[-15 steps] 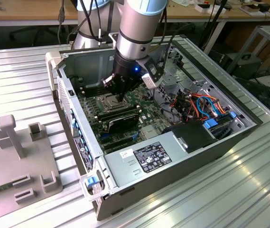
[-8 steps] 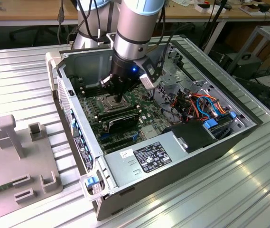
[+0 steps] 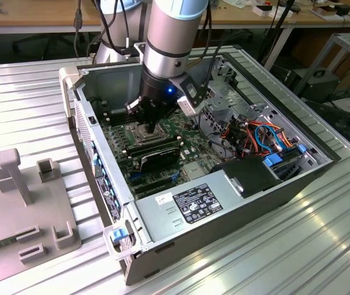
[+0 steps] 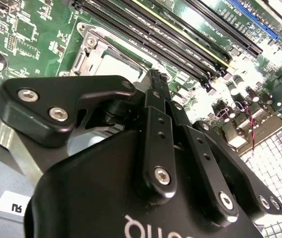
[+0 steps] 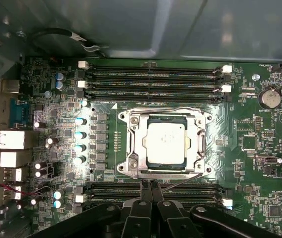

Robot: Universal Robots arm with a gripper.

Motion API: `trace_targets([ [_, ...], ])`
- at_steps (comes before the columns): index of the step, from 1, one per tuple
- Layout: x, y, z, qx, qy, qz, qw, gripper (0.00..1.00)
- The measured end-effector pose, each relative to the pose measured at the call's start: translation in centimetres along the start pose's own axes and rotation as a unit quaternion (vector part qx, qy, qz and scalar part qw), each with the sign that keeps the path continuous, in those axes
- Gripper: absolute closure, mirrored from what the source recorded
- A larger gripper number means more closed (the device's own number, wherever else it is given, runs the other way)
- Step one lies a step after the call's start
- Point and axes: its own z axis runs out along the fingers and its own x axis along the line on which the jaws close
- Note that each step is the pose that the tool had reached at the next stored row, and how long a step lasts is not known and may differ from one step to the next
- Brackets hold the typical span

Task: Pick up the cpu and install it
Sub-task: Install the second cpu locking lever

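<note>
First wrist view shows the cpu (image 5: pixel 166 144) seated in its socket (image 5: pixel 131 144), end effector (image 5: pixel 149 185) fingers together, empty.

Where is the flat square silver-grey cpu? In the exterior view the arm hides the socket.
Observer: In the first wrist view the flat square silver-grey cpu lies inside the metal-framed socket.
Operator: Is the black gripper holding anything?
Observer: No; the black gripper has its fingers pressed together, with nothing between them.
Operator: Is it over the cpu?
Observer: Its tips appear beside the socket, by the long black memory slots.
</note>
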Motion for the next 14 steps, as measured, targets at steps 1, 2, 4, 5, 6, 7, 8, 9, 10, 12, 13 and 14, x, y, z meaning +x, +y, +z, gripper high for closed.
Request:
trace_targets([
  [1, 0.07, 0.00, 0.00, 0.0000, -0.0001, 0.000, 1.00000, 0.89],
  [2, 0.14, 0.01, 0.00, 0.0000, -0.0002, 0.000, 1.00000, 0.89],
  [4, 0.29, 0.01, 0.01, -0.0001, -0.0006, 0.000, 1.00000, 0.89],
  [5, 0.42, 0.01, 0.03, -0.0001, -0.0008, 0.000, 1.00000, 0.89],
  [6, 0.49, 0.00, 0.07, 0.0000, -0.0009, 0.000, 1.00000, 0.89],
  [7, 0.53, 0.00, 0.13, 0.0001, -0.0008, 0.000, 1.00000, 0.89],
  [8, 0.54, 0.00, 0.17, 0.0000, -0.0009, 0.000, 1.00000, 0.89],
  [9, 0.55, 0.00, 0.22, 0.0000, -0.0009, 0.000, 1.00000, 0.89],
  [10, 0.56, -0.01, 0.26, 0.0000, -0.0009, 0.000, 1.00000, 0.89],
  [12, 0.61, -0.01, 0.39, 0.0000, -0.0009, 0.000, 1.00000, 0.89],
  [13, 0.64, -0.02, 0.43, 0.0000, -0.0009, 0.000, 1.00000, 0.89],
  [14, 0.67, -0.02, 0.48, 0.0000, -0.0009, 0.000, 1.00000, 0.89],
])
